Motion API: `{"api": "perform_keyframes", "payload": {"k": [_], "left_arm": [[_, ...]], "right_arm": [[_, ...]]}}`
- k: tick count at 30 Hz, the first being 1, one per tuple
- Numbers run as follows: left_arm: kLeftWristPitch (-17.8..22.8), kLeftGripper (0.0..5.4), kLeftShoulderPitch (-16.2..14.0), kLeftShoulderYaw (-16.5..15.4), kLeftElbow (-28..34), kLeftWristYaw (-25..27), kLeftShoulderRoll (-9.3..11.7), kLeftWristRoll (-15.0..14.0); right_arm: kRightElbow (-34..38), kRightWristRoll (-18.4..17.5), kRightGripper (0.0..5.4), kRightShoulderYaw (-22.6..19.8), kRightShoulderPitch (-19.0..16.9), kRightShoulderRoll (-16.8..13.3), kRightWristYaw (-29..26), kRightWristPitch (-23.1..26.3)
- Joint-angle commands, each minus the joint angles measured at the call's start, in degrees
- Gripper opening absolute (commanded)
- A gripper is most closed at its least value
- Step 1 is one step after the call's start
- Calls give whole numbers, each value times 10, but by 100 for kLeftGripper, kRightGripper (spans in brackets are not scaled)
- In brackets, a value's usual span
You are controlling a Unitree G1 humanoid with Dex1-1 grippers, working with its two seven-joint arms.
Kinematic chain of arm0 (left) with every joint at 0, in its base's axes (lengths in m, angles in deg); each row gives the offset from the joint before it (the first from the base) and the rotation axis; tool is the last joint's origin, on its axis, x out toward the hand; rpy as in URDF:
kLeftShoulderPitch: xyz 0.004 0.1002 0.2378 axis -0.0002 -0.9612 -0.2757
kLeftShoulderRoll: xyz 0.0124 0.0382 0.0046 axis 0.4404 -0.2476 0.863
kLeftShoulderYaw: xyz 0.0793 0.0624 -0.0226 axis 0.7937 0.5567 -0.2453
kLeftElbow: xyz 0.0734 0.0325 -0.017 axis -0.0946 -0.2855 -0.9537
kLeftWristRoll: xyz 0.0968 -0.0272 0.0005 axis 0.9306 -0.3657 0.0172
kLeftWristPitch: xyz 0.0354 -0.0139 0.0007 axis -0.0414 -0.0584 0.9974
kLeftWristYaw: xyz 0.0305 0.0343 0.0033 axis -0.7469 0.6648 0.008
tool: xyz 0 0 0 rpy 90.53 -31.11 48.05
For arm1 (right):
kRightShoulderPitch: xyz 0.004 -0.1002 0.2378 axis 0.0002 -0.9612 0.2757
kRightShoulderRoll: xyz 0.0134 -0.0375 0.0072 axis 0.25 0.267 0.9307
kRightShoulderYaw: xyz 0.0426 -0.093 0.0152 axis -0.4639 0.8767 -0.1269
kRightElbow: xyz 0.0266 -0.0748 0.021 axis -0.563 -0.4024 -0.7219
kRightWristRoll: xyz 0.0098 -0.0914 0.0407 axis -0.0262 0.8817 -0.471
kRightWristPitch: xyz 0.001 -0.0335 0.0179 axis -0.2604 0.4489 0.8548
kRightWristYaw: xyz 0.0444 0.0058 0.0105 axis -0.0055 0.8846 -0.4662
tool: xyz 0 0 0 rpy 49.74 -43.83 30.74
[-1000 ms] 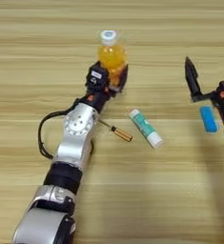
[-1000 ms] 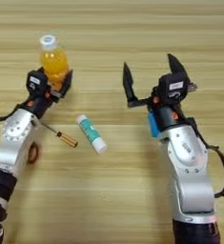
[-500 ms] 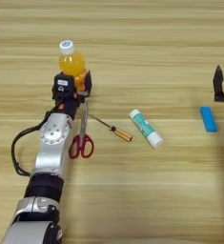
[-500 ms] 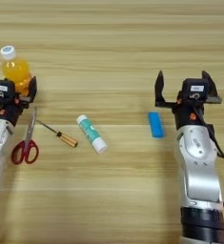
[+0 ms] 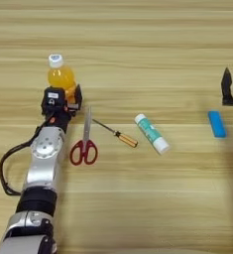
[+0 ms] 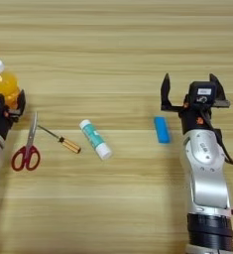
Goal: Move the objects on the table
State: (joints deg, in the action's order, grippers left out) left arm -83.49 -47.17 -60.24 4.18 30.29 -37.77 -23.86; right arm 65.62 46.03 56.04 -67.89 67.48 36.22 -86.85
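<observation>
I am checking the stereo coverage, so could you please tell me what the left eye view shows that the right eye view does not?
Only the left eye view shows the whole left arm, its left tool shut on the orange-drink bottle. Only the right eye view shows the whole right tool, open, beside the blue block. Both show the scissors, screwdriver and glue stick on the table.

Light-wood table point(image 5: 138, 44) filling both views

The top is made of long planks running side to side, pale tan with fine darker grain streaks and thin seams between the boards (a few seams read as slightly darker lines). The light is even and soft, leaving only faint, short shadows on the wood. No wall, floor, window or other furniture shows in either view; the wood reaches every edge of both.
</observation>
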Motion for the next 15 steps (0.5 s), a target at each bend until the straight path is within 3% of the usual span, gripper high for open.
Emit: {"api": "perform_keyframes", "payload": {"k": [1, 15], "left_arm": [[-6, 340, 10, -1, -16, -9, 9, 7], [-26, 340, 3, 14, -70, -26, 3, 25]], "right_arm": [[-6, 3, 540, -1, 11, -1, 2, -3], [-8, 4, 540, 8, 8, -2, -5, -1]]}}
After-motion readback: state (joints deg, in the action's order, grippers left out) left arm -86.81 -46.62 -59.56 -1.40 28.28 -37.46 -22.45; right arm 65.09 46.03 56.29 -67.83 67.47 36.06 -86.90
